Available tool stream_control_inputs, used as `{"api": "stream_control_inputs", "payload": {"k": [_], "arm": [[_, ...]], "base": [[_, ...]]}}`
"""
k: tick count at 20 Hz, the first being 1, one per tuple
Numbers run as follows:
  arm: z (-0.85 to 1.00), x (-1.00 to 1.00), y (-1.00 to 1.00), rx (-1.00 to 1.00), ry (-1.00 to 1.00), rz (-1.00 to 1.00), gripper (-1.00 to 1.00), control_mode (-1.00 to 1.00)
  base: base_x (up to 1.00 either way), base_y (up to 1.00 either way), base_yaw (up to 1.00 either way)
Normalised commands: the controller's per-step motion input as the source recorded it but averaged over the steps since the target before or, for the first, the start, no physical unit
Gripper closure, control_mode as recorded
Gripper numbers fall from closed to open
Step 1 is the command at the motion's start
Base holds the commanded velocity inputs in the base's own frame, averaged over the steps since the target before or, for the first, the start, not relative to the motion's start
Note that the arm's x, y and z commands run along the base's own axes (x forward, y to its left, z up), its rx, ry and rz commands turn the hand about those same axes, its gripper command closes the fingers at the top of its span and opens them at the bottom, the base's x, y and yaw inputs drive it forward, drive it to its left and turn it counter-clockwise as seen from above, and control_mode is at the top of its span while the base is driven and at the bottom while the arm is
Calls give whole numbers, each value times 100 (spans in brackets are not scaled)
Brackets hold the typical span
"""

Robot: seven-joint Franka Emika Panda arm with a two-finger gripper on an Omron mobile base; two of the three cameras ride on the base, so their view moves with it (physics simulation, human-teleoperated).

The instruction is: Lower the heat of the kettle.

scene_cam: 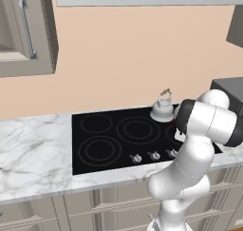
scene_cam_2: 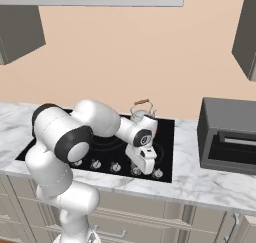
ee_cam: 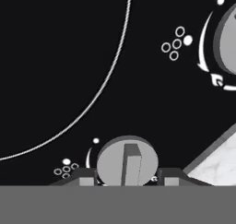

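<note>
Kettle (scene_cam: 162,110) sits on the rear right burner of the black cooktop (scene_cam: 104,130), likely light and rigid. Turning its stove knob (ee_cam: 127,162), not lifting it, is the job. Gripper (ee_cam: 124,180) fingers straddle that knob's ridge, slightly apart, seemingly not yet pinching.

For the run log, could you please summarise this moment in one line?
end effector: open, straddling stove knob | kettle: on rear burner
</note>
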Motion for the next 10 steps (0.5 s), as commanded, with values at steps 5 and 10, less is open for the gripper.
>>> {"api": "stream_control_inputs", "payload": {"k": [5,10], "arm": [[-13,-14,-2,0,0,-14,100,-100],[-3,-4,0,0,1,-24,100,-100]], "base": [[0,0,0],[0,0,0]]}}
